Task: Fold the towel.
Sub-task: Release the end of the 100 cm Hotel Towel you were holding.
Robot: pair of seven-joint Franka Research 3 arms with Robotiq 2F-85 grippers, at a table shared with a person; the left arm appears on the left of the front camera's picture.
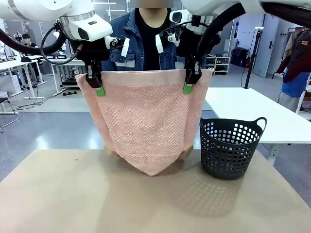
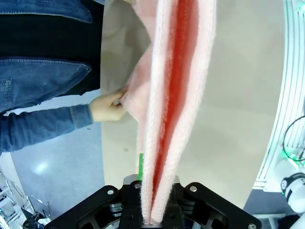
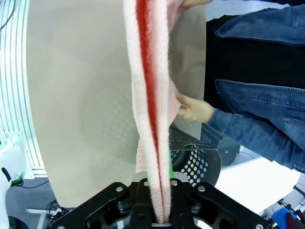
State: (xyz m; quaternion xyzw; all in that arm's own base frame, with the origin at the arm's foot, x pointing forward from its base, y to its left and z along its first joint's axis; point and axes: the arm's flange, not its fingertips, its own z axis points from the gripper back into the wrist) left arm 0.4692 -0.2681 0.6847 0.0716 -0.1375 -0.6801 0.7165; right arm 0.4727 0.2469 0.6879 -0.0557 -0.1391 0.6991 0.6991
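The salmon-pink towel (image 1: 146,126) hangs doubled between my two hands, its top edge stretched level and its lowest point down at the desk (image 1: 73,194). My left hand (image 1: 99,88) is clamped tight on one top corner, and my right hand (image 1: 188,85) on the other. Below them, the person's hands (image 2: 108,107) pinch the towel's lower part. A dark perforated basket (image 1: 228,148) stands below my right hand, out to its far side.

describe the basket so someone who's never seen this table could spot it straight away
Start at the wide tan table in the front view and go to its right side. There, just right of the hanging pink towel, stands the basket. Unlike the soft cloth, it is dark, stiff plastic, round, dotted with holes, with a loop handle at its rim.
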